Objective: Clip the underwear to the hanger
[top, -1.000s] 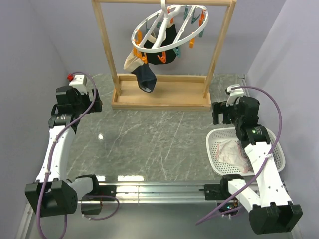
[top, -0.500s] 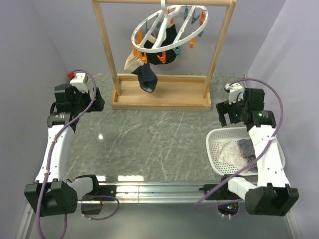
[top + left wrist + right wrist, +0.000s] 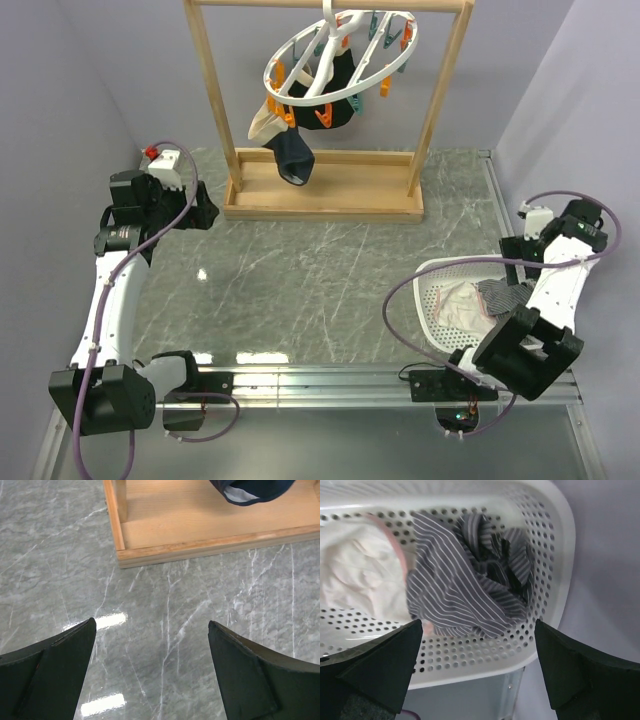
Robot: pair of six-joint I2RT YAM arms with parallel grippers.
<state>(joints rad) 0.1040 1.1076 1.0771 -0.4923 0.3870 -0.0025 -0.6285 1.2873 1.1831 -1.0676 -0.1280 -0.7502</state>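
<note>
Lying in the basket (image 3: 470, 662), underwear (image 3: 460, 590) shows stripes only in right-wrist view.

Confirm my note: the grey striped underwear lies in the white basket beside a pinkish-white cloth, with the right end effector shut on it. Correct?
Not quite. The right end effector is open, above the underwear without gripping it, as the right wrist view shows. The underwear does lie in the white basket beside the pinkish-white cloth.

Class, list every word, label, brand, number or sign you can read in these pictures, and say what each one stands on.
None: no readable text shows on the striped underwear, the white basket, the ring hanger, the wooden frame or the marble table.
</note>
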